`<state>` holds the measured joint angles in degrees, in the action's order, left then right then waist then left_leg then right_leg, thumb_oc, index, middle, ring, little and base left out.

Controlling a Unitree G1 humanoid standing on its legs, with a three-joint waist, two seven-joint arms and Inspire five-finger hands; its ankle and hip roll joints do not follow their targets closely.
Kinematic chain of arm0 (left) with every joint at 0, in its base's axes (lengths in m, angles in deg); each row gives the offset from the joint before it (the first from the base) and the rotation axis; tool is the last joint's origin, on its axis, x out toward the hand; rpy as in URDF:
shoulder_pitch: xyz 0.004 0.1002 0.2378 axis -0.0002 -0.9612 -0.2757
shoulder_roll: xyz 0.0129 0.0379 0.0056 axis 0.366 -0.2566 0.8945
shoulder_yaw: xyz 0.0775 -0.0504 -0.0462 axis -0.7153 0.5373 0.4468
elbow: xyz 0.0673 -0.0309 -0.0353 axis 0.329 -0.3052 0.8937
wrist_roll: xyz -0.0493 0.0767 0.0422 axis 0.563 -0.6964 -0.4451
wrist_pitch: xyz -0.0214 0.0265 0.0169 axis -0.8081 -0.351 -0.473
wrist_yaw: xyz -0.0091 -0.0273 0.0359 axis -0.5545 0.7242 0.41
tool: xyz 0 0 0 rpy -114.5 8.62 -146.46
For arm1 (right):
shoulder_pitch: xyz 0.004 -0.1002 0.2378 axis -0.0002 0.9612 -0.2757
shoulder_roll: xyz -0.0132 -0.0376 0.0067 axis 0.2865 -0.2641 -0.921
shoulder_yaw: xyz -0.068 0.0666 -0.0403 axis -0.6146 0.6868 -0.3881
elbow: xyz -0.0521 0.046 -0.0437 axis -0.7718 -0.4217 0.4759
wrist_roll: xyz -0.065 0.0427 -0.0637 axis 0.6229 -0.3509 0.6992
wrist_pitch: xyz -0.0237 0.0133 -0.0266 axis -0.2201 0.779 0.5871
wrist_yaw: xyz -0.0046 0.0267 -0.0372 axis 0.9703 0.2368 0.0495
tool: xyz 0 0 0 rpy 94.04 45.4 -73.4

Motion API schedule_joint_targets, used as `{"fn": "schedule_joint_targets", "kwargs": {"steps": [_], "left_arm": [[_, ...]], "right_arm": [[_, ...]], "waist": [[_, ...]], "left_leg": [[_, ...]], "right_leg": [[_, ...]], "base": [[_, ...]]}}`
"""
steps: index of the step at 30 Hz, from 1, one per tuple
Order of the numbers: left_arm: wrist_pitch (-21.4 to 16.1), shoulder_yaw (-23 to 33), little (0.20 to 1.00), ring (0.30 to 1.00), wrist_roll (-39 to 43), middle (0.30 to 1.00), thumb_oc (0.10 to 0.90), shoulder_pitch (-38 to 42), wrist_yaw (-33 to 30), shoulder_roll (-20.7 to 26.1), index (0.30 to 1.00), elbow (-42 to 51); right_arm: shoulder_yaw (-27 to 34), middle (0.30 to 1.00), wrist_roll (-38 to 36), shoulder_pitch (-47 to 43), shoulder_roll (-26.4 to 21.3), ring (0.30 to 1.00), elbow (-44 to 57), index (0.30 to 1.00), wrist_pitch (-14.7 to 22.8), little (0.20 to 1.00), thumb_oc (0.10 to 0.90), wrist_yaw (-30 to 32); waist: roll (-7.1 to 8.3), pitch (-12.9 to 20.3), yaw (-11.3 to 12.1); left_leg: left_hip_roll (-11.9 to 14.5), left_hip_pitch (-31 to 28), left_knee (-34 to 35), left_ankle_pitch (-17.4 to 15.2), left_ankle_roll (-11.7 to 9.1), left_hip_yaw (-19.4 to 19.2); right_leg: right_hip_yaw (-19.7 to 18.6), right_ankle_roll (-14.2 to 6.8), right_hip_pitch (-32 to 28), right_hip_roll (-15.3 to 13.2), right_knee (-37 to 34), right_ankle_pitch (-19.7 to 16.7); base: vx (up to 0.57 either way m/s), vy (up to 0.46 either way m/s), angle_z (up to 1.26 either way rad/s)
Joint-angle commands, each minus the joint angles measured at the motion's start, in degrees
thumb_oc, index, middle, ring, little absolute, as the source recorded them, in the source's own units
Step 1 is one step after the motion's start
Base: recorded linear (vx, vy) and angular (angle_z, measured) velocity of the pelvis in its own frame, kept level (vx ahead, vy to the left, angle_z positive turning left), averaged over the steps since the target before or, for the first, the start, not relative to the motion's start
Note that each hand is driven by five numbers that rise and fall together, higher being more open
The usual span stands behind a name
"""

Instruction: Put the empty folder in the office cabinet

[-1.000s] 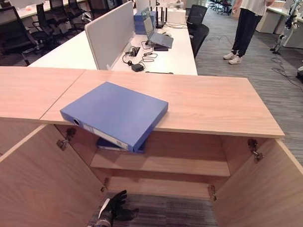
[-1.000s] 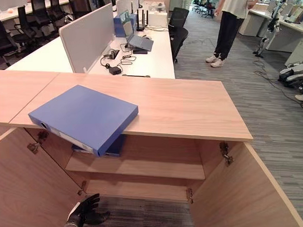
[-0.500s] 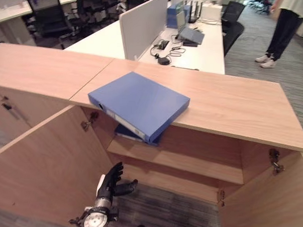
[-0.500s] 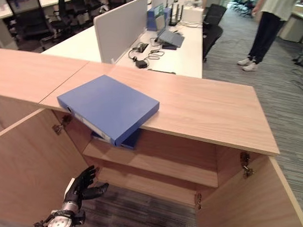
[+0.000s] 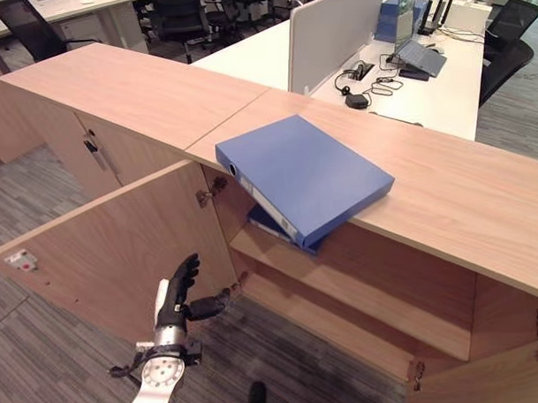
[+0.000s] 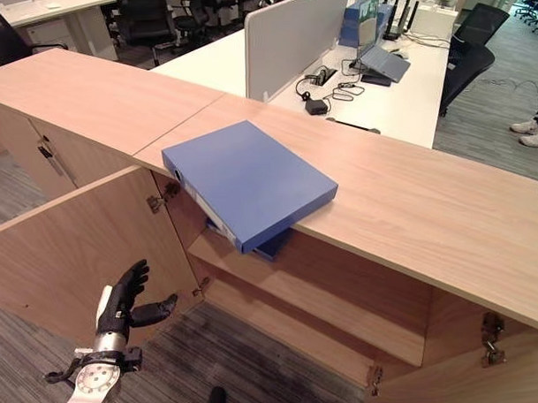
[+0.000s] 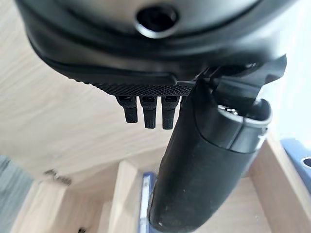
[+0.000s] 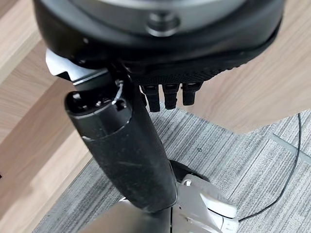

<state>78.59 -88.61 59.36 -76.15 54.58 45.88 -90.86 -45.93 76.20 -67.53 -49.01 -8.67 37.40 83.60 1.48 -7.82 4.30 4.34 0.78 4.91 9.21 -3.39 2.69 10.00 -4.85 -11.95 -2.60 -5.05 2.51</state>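
A blue folder (image 5: 303,174) lies flat on the wooden cabinet top (image 5: 463,195), one corner hanging over the front edge. Under that corner, a second blue folder (image 5: 274,228) rests on the upper shelf (image 5: 360,291) of the open cabinet. My left hand (image 5: 178,297) is low at the lower left, open with straight fingers, in front of the open left door (image 5: 112,251) and well below the folder. In its wrist view the left hand (image 7: 204,160) points into the cabinet. My right hand (image 8: 136,141) hangs open over the carpet beside a wooden panel, holding nothing.
A closed cabinet (image 5: 115,92) adjoins on the left. Behind stands a white desk (image 6: 407,91) with a divider screen (image 6: 298,32), a laptop and cables, and office chairs further back. A person's shoes (image 6: 532,132) stand at the far right. The cabinet's right door hinge (image 6: 492,335) is at the lower right.
The whole picture has swung right, so the camera moved. The blue folder lies where it was. My left hand stays open by the left door.
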Motion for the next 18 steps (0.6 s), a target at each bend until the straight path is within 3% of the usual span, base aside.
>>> {"fn": "schedule_joint_targets", "kwargs": {"steps": [1,5,8,10,11,12,18], "left_arm": [[-6.85,3.92,0.900,0.900,-6.40,0.900,0.800,8.91,-5.06,4.75,0.900,8.00],[-5.99,4.55,0.900,0.900,-16.53,0.900,0.800,9.87,-8.18,10.18,0.900,7.43],[-5.72,4.88,0.900,0.900,-19.80,0.900,0.800,9.95,-8.84,12.25,0.900,8.33],[-5.15,5.00,0.900,0.900,-26.20,0.900,0.800,10.73,-10.79,17.21,0.900,8.38],[-5.15,4.99,0.900,0.900,-26.21,0.900,0.800,10.74,-10.80,17.22,0.900,8.38],[-5.16,4.24,0.900,0.900,-30.46,0.900,0.800,11.51,-11.55,21.02,0.900,9.00],[-4.79,2.35,0.900,0.900,-38.90,0.900,0.800,13.50,-13.79,28.15,0.900,10.97]], "right_arm": [[-1.84,0.900,0.97,-1.25,-0.81,0.900,-0.01,0.900,0.69,0.900,0.800,0.64],[-1.65,0.900,0.71,-0.77,-0.77,0.900,-0.59,0.900,0.92,0.900,0.800,0.34],[-1.49,0.900,0.63,-0.45,-0.77,0.900,-1.06,0.900,1.04,0.900,0.800,0.16],[-1.56,0.900,0.51,0.02,-1.09,0.900,-1.58,0.900,1.09,0.900,0.800,-0.27],[-1.56,0.900,0.51,0.02,-1.08,0.900,-1.58,0.900,1.09,0.900,0.800,-0.27],[-1.82,0.900,0.59,0.30,-1.23,0.900,-1.90,0.900,1.26,0.900,0.800,-0.69],[-1.98,0.900,-0.53,0.61,-1.41,0.900,-1.88,0.900,2.20,0.900,0.800,-1.23]], "waist": [[2.32,0.22,-1.09],[1.86,0.37,-1.62],[1.57,0.51,-1.76],[1.00,0.70,-2.30],[1.01,0.69,-2.28],[0.64,0.81,-2.59],[-0.14,1.38,-3.60]], "left_leg": [[1.56,-2.27,-4.05,-6.08,-2.87,-4.57],[1.93,-3.07,-3.63,-6.17,-3.14,-5.38],[2.05,-3.43,-3.43,-6.25,-3.13,-5.68],[2.32,-4.22,-3.12,-6.38,-3.16,-6.40],[2.32,-4.24,-3.11,-6.38,-3.16,-6.42],[2.49,-4.71,-2.97,-6.46,-3.16,-6.97],[2.82,-5.77,-2.50,-6.61,-3.02,-7.91]], "right_leg": [[-3.28,-1.51,0.19,0.47,0.21,5.66],[-3.26,-1.63,0.03,0.53,0.26,5.83],[-3.60,-1.65,-0.02,0.55,0.27,5.84],[-4.10,-1.72,-0.14,0.54,0.33,5.92],[-4.12,-1.72,-0.14,0.54,0.33,5.92],[-4.32,-1.85,-0.24,0.63,0.37,5.97],[-5.25,-1.99,-0.35,0.75,0.51,6.15]], "base": [[0.00,0.000,0.00],[0.01,-0.011,-0.03],[0.01,-0.007,-0.06],[0.03,-0.005,-0.09],[0.02,-0.002,-0.11],[0.01,-0.003,-0.10],[0.02,-0.001,-0.10]]}}
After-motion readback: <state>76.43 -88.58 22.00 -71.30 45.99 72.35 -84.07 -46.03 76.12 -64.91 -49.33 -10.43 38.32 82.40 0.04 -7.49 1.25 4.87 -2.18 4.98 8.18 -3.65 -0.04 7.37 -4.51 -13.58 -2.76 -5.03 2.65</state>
